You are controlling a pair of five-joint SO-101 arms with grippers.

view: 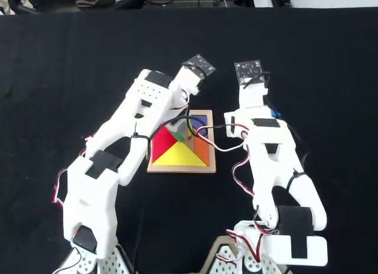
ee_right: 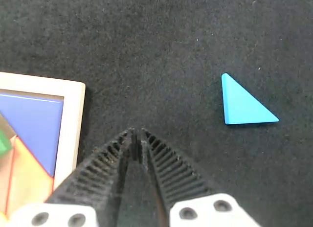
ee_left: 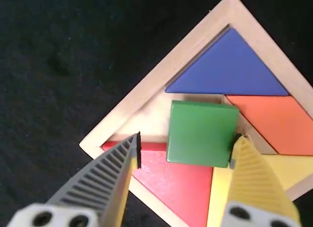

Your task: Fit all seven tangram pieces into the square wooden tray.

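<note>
Pincer (ee_left: 186, 140) of left arm (view: 133, 117) straddles green square (ee_left: 200, 133).

My table (view: 59, 61), draped in black cloth, carries the wooden tray (view: 180, 169) at centre frame, with a light-blue triangle (ee_right: 242, 104) lying apart from it.

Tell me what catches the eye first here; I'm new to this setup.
The green square sits in the wooden tray, framed by the open left gripper, beside a blue triangle and an orange parallelogram. A light blue triangle lies alone on the black cloth outside the tray, near the shut right gripper.
</note>
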